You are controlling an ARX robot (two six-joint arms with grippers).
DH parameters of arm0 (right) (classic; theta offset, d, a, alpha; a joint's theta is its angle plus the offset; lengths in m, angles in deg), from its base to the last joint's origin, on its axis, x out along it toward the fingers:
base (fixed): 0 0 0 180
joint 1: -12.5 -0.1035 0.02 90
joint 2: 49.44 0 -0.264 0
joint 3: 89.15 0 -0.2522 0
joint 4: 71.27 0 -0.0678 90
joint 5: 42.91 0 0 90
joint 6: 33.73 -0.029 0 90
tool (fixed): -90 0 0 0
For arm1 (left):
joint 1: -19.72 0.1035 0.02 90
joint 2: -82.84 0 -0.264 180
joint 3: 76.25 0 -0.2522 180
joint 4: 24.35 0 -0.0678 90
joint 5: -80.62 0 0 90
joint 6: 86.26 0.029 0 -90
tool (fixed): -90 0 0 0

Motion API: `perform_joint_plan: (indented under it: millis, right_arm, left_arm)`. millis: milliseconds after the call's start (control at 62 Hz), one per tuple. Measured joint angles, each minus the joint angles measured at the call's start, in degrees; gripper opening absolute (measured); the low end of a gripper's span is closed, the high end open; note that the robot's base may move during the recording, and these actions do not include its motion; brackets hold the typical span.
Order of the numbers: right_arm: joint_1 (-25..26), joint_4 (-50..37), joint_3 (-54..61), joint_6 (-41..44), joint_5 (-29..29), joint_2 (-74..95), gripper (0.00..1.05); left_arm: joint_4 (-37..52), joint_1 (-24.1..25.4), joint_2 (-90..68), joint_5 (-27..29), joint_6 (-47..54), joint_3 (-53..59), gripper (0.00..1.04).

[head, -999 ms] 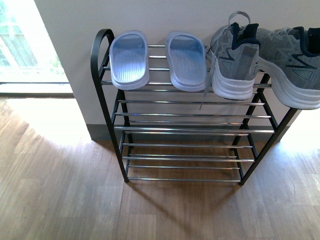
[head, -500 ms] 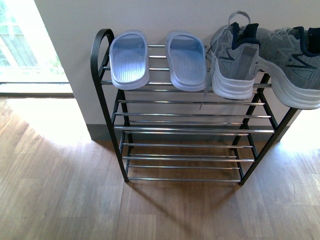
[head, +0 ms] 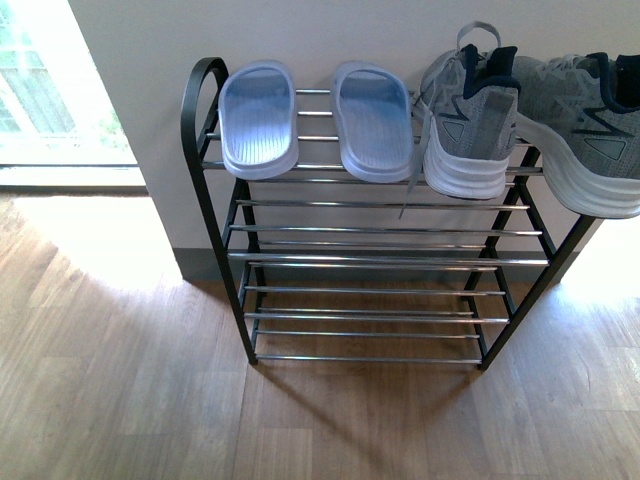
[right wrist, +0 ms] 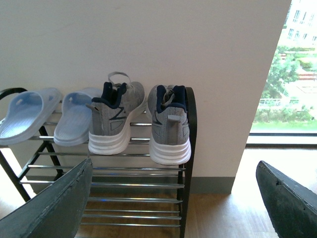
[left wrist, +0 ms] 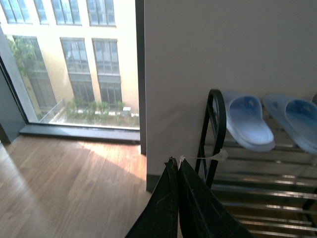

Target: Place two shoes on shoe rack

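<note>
Sneakers sit side by side on the top tier of the rack, in the upper right of the front view, with the two slides beside them toward the upper left. The right-hand sneaker sits inside the rack's end rail. Neither arm shows in the front view.

The left hand has its fingers pressed together with a thin white strand at their tips, low in its own view near the rack's left upright. The right hand is spread wide and empty, its fingers framing the sneakers from a little way back.

Placement looks done, so the step in hand is likely the retreat. Doing it well means pulling both arms straight back, clear of the rods and laces, without nudging the right-hand sneaker.
</note>
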Motion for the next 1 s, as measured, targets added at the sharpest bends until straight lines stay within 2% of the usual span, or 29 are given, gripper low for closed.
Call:
perform_joint_plan:
  millis: [64,274,371,435,548,645,725,999]
  right_arm:
    - [0.0,0.0,0.0,0.0,0.0,0.0,0.96]
    - [0.0,0.0,0.0,0.0,0.0,0.0,0.96]
    - [0.0,0.0,0.0,0.0,0.0,0.0,0.96]
    - [0.0,0.0,0.0,0.0,0.0,0.0,0.96]
    - [0.0,0.0,0.0,0.0,0.0,0.0,0.96]
    - [0.0,0.0,0.0,0.0,0.0,0.0,0.96]
    - [0.0,0.0,0.0,0.0,0.0,0.0,0.96]
    - [0.0,0.0,0.0,0.0,0.0,0.0,0.96]
  left_arm:
    - [-4.2,0.0,4.3,0.0,0.0,0.0,0.01]
    - [-4.7,0.0,5.1,0.0,0.0,0.0,0.03]
    - [-4.7,0.0,5.1,0.0,0.0,0.0,0.29]
    - [-4.7,0.0,5.1,0.0,0.0,0.0,0.44]
    - [-4.7,0.0,5.1,0.0,0.0,0.0,0.63]
    - [-4.7,0.0,5.1,0.0,0.0,0.0,0.85]
    - [-4.7,0.0,5.1,0.0,0.1,0.0,0.97]
    - [-4.7,0.0,5.2,0.0,0.2,0.0,0.95]
